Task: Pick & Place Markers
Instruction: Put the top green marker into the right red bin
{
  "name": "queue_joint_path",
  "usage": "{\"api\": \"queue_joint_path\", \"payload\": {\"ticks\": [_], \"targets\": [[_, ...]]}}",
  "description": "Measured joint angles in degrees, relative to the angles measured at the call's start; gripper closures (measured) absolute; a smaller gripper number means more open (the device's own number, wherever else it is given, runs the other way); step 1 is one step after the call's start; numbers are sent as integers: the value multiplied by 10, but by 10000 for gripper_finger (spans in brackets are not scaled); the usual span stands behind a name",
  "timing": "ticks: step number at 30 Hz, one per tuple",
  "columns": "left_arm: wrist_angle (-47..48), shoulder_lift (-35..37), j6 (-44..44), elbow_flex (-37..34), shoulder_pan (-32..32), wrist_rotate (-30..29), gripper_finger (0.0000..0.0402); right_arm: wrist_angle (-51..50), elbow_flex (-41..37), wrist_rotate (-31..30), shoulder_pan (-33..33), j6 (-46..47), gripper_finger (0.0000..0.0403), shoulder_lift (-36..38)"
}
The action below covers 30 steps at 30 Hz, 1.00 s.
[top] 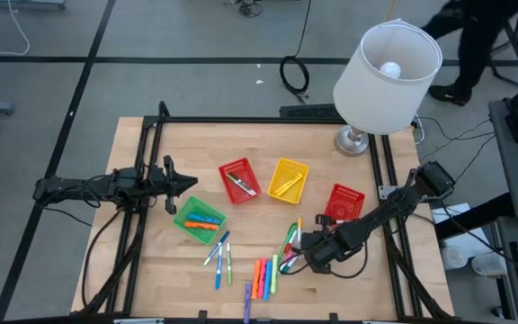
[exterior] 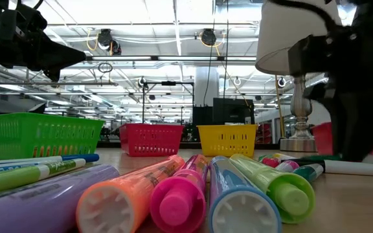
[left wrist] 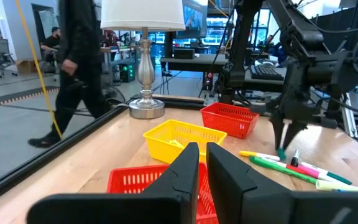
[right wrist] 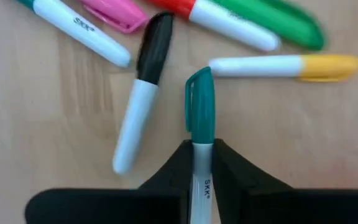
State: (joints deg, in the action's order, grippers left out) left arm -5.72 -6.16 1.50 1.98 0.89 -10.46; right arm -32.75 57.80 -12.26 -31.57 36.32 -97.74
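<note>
Several markers lie loose on the wooden table: one group near the front edge, thinner ones to its left, more under my right gripper. My right gripper points steeply down over the front right of the table, shut on a white marker with a teal cap. My left gripper waits level at the left, above the green basket, fingers shut with nothing in them. My right gripper pinches the teal-capped marker's white barrel between its two fingers, just behind the cap. The fingers come from above, slanting down, and the marker lies across them. Its cap end sticks out to one side of the fingers.
The green basket holds orange and blue markers. A red basket, a yellow basket and a second red basket stand mid-table. A lamp stands at the far right corner. A person walks beyond the table.
</note>
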Motion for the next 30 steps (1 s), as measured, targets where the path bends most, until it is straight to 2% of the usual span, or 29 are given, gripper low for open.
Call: {"api": "queue_joint_path", "payload": {"ticks": [10, 14, 19, 24, 30], "targets": [[0, 0, -1, 0, 0, 0, 366, 12, 6, -27, 0, 1, 383, 119], [1, 0, -1, 0, 0, 0, 366, -15, 6, -29, -2, 0, 383, 178], [2, 0, -1, 0, 0, 0, 366, -159, 7, -61, -6, -12, 384, 245], [5, 0, -2, 0, 0, 0, 366, -304, 7, -72, 1, -44, 384, 267], [4, 0, -3, 0, 0, 0, 366, -348, 7, -70, 1, -131, 384, 265]]}}
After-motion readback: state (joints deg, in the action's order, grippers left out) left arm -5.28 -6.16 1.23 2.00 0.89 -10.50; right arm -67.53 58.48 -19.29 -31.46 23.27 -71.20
